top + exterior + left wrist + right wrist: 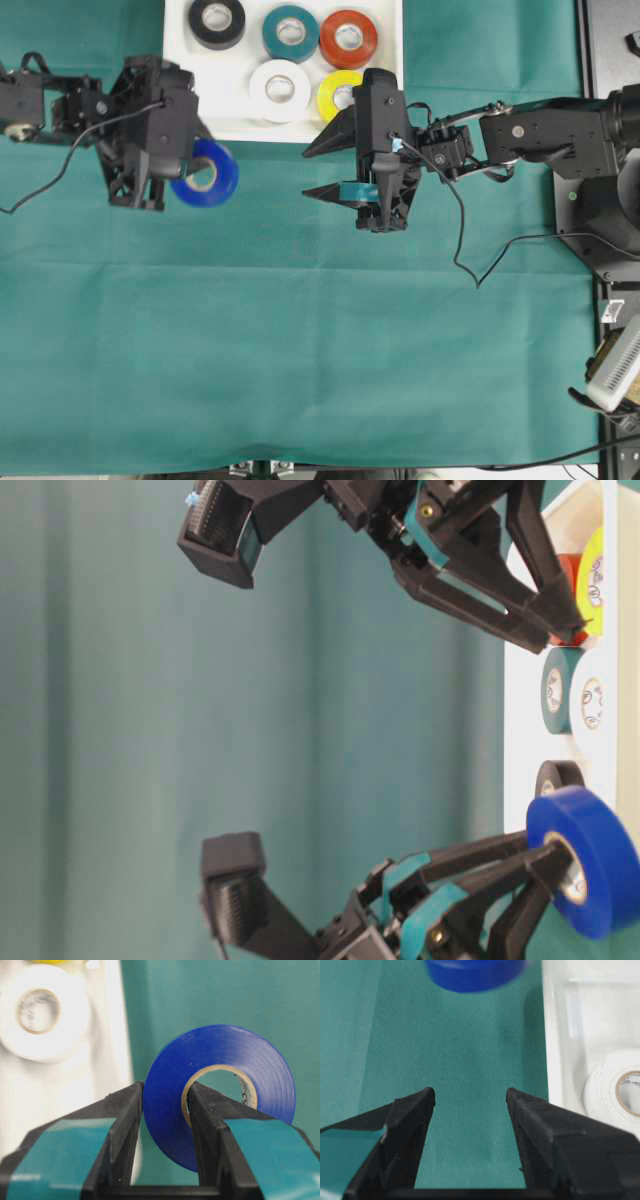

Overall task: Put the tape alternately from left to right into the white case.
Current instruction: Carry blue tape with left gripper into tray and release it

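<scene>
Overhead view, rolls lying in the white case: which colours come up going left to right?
Black roll → white roll → teal roll → yellow roll → red-orange roll.

My left end effector (545, 865) sits at the bottom of the view, its fingers clamped on the blue roll of tape (585, 860), one finger through the grey-white core and the other outside the wall. The roll is held in the air, just in front of the white case (520, 730). My right end effector (545, 605) is at the top, jaws spread and holding nothing. In the case I see the yellow (592, 580), red-orange (568, 575), teal (556, 688), white (592, 702) and black (556, 778) rolls. Green cloth covers the worktop (250, 730).
</scene>
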You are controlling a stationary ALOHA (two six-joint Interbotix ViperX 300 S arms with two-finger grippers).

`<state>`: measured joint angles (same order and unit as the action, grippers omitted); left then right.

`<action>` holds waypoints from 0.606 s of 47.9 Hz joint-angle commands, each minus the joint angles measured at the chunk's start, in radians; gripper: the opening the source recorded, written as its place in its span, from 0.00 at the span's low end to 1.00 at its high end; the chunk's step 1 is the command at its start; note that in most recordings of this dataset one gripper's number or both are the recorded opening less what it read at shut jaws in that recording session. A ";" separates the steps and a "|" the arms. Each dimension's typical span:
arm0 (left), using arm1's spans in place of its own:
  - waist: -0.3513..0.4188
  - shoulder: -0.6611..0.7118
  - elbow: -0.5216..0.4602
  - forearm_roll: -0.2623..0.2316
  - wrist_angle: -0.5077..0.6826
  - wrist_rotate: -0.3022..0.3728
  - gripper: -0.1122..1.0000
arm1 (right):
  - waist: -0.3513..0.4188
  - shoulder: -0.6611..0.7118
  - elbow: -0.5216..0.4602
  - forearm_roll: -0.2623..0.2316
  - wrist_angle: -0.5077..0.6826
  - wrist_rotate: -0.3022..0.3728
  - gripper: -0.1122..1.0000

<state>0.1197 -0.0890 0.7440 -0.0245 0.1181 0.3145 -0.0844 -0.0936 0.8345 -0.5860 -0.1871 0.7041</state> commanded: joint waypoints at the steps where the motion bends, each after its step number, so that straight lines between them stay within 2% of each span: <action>1: 0.037 0.005 -0.025 0.003 -0.038 0.020 0.08 | 0.005 -0.041 -0.008 0.000 -0.003 0.000 0.72; 15: 0.144 0.071 -0.037 0.002 -0.092 0.051 0.08 | 0.005 -0.041 -0.009 0.000 -0.005 0.000 0.72; 29: 0.189 0.130 -0.074 0.003 -0.112 0.052 0.08 | 0.005 -0.041 -0.008 0.000 -0.006 0.000 0.72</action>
<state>0.2945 0.0399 0.6964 -0.0245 0.0169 0.3636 -0.0828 -0.0936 0.8345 -0.5860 -0.1871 0.7041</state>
